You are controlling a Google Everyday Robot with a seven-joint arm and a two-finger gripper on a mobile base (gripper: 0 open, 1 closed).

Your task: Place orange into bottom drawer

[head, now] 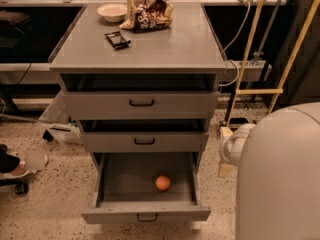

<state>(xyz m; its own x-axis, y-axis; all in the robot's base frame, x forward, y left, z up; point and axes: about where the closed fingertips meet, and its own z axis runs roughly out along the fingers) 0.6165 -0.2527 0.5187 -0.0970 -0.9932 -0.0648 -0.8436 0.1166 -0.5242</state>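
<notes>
the robot's bulky white arm (280,179) fills the near right corner, and the gripper is in sight at its left edge, beside the drawers (spread wide open). the bottom drawer (145,215) stands pulled open, with the orange (162,182) resting on its grey floor, right of centre. on the cabinet top further back are a dark packet (117,39), a white bowl (112,12) and a snack bag (147,13).

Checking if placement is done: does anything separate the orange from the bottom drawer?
Nothing visible: the orange lies inside the open bottom drawer. The pincer is in view, open, at the white arm's left edge, right of the drawers.
</notes>
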